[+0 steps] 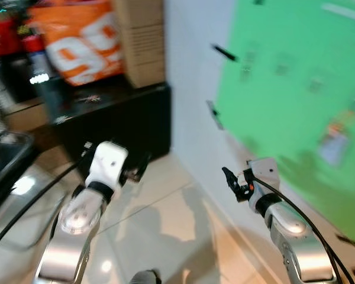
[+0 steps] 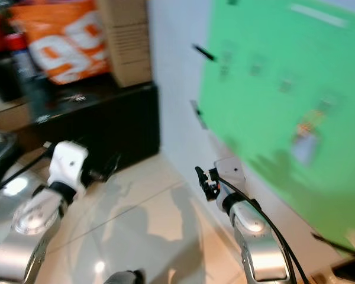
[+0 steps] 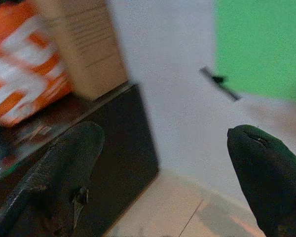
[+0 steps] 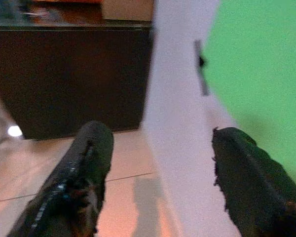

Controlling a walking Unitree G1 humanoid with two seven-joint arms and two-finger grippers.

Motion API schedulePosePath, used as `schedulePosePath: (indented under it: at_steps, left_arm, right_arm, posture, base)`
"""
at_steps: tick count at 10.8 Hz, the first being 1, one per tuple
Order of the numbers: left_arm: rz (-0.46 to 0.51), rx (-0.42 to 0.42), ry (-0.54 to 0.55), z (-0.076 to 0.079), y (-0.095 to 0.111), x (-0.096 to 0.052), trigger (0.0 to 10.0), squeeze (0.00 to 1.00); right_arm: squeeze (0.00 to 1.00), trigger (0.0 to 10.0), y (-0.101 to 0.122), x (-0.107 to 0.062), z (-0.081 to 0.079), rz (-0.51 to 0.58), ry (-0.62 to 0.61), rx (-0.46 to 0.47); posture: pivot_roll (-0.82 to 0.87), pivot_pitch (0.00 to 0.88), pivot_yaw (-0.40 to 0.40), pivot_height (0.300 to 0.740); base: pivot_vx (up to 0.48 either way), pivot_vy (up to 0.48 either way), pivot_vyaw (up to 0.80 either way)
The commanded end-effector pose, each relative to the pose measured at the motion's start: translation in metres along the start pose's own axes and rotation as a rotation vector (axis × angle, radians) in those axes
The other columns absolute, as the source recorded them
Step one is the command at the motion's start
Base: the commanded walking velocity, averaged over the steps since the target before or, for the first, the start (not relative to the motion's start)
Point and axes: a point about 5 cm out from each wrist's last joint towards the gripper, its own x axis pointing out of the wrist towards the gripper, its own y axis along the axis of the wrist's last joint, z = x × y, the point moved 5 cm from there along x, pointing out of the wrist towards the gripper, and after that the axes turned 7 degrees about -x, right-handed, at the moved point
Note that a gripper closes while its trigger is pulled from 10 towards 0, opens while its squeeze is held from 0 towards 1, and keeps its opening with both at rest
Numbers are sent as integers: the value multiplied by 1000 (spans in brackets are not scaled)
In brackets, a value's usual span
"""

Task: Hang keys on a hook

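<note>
A white wall (image 1: 192, 89) carries two small dark hook-like pieces, an upper hook (image 1: 225, 53) and a lower hook (image 1: 214, 114). To their right hangs a green board (image 1: 296, 77) with several blurred small items on it, one of them coloured (image 1: 334, 142). My left gripper (image 1: 136, 170) is held out over the tiled floor, open, with nothing between its fingers (image 3: 74, 163). My right gripper (image 1: 231, 180) is close to the wall below the lower hook (image 4: 201, 69), open and holding nothing. The picture is blurred.
A black cabinet (image 1: 124, 118) stands against the wall to the left, bearing a cardboard box (image 1: 139, 41), an orange-and-white bag (image 1: 77, 41) and bottles (image 1: 35, 59). A dark basket rim (image 1: 6, 154) sits at the far left. Glossy beige tiles (image 1: 165, 225) lie between my arms.
</note>
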Motion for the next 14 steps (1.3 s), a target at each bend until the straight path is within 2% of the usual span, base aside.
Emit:
schedulePosePath:
  at_steps: [1,2,3,4,6,14]
  left_arm:
    - [18,16,49,-6,4,-4,10000,318]
    - [13,14,58,-6,1,-6,10000,318]
    - [2,9,98,-8,-6,-10,10000,318]
    - [-3,9,114,-8,-9,-11,10000,322]
    - [2,0,135,-11,-9,-13,10000,322]
    - [16,-11,157,-13,-7,-12,10000,322]
  right_arm:
    - [1000,10000,5,0,2,11,-5,44]
    - [1000,10000,5,0,4,10,-16,64]
    - [1000,10000,5,0,10,-3,-36,152]
    - [1000,10000,6,1,9,-2,-23,172]
    - [1000,10000,6,1,7,-3,-7,136]
    - [1000,10000,6,1,4,-15,15,133]
  posture:
    - [55,0,-6,740]
    - [55,0,-6,740]
    - [57,0,-16,740]
    - [58,0,-20,740]
    - [57,0,-22,740]
    - [61,0,-31,740]
  base:
    - [0,0,800]
    - [0,0,800]
    - [244,0,800]
    - [255,0,800]
    - [251,0,341]
    - [256,0,0]
